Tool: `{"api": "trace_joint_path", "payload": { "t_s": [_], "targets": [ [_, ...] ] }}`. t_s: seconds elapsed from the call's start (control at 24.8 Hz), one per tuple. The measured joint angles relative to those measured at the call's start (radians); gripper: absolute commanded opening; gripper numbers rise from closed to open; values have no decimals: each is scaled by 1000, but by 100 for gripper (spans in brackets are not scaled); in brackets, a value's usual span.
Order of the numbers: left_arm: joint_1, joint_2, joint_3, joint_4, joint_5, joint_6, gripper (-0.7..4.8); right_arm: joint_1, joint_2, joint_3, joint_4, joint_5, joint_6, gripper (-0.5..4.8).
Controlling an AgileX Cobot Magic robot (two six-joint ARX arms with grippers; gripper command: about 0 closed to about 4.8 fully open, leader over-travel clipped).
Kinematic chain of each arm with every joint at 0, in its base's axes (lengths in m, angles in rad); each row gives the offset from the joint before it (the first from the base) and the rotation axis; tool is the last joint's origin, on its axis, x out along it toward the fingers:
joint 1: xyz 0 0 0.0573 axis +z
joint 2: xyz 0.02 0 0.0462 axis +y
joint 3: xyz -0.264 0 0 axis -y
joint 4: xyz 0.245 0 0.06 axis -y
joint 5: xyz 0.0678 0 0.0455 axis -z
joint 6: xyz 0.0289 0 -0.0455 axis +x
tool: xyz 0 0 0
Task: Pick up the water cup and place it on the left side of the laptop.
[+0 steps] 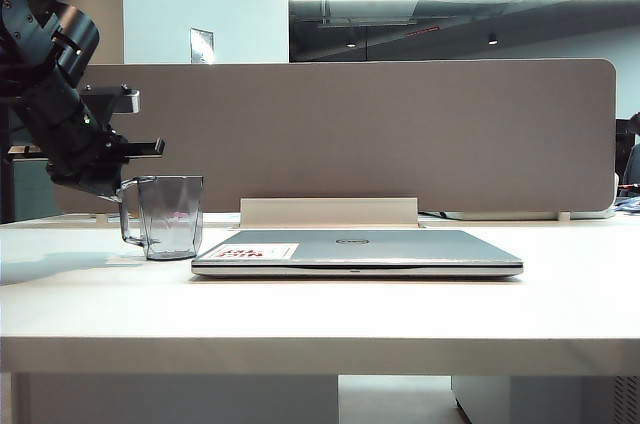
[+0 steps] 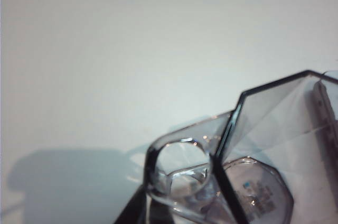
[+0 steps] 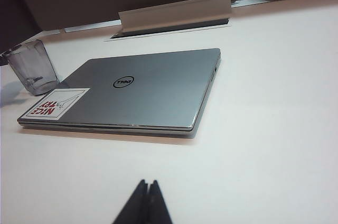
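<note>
left tool [image 1: 122, 187]: shut tight on the handle of the see-through grey plastic water cup [image 1: 172, 216] | cup: upright on the white table [image 1: 400, 304], just left of the flat silver laptop [image 1: 380, 249] | right tool [image 3: 146, 203]: pinched together, far off

The water cup [image 1: 172, 216] stands just left of the laptop [image 1: 357, 251].
</note>
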Motion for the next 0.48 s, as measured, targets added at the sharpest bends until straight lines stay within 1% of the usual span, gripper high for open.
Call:
{"api": "trace_joint_path", "payload": {
  "t_s": [0.48],
  "targets": [
    [0, 24, 0, -27, -3, 2, -4, 0, 0, 0, -1, 0, 0, -1]
  ]
}}
